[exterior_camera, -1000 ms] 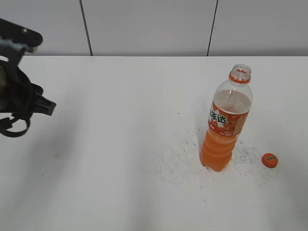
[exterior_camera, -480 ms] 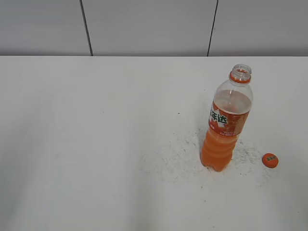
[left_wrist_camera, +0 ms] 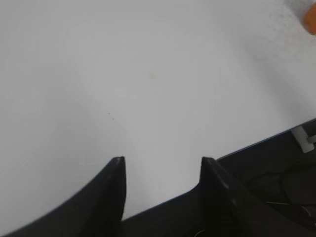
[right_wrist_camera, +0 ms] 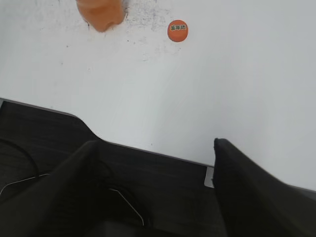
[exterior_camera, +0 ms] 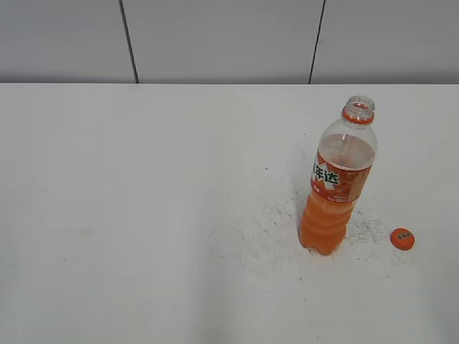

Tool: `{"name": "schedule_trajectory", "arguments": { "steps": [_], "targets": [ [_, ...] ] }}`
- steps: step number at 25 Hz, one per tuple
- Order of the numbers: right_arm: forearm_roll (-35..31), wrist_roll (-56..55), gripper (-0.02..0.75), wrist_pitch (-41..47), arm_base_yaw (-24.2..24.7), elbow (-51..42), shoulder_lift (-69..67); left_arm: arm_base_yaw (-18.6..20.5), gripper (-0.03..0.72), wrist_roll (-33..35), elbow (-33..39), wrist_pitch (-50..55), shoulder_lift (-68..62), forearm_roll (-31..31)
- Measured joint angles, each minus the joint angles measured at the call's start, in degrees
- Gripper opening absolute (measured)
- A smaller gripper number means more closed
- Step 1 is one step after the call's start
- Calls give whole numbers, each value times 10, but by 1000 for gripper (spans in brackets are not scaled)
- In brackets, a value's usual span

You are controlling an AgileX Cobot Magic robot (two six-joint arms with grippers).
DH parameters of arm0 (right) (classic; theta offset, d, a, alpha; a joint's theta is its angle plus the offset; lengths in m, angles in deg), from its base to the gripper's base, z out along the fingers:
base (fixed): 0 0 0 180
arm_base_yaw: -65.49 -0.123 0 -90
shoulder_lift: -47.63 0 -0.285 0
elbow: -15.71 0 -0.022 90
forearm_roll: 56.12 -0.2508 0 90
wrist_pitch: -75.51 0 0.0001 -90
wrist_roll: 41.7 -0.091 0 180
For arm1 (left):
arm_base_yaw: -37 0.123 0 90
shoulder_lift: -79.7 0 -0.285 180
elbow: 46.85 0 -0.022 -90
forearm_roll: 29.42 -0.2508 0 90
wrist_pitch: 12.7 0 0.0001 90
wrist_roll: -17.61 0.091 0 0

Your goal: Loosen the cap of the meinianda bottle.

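Note:
The meinianda bottle (exterior_camera: 336,183) stands upright on the white table, right of centre, with its mouth open and no cap on it. Its lobed base shows at the top of the right wrist view (right_wrist_camera: 101,12). The orange cap (exterior_camera: 402,239) lies flat on the table to the right of the bottle, apart from it; it also shows in the right wrist view (right_wrist_camera: 177,30). My left gripper (left_wrist_camera: 163,165) is open and empty over the table's near edge. My right gripper (right_wrist_camera: 155,148) is open and empty, back past the table's front edge. Neither gripper shows in the exterior view.
The white table (exterior_camera: 143,215) has dark scuff marks around the bottle's base. A grey panelled wall (exterior_camera: 215,39) runs behind it. The dark front edge of the table (right_wrist_camera: 148,168) and loose cables lie below my right gripper. An orange blur (left_wrist_camera: 310,19) sits at the left wrist view's top right corner.
My left arm was at the exterior view's left edge one second ago and has withdrawn out of that view. The bottle and the cap have not moved.

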Motion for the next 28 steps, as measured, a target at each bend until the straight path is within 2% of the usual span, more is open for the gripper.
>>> {"name": "schedule_trajectory", "arguments": {
  "steps": [6, 21, 25, 28],
  "targets": [
    [0, 30, 526, -48, 0, -22, 1, 0, 381, 25, 3, -20, 59, 25],
    [0, 33, 526, -54, 0, -22, 1, 1, 381, 28, 21, -56, 62, 33],
    [-1, 33, 526, -54, 0, -22, 7, 45, 381, 28, 21, -56, 67, 33],
    [-8, 33, 526, -55, 0, -22, 39, 99, 381, 28, 21, -58, 78, 33]
  ]
}}
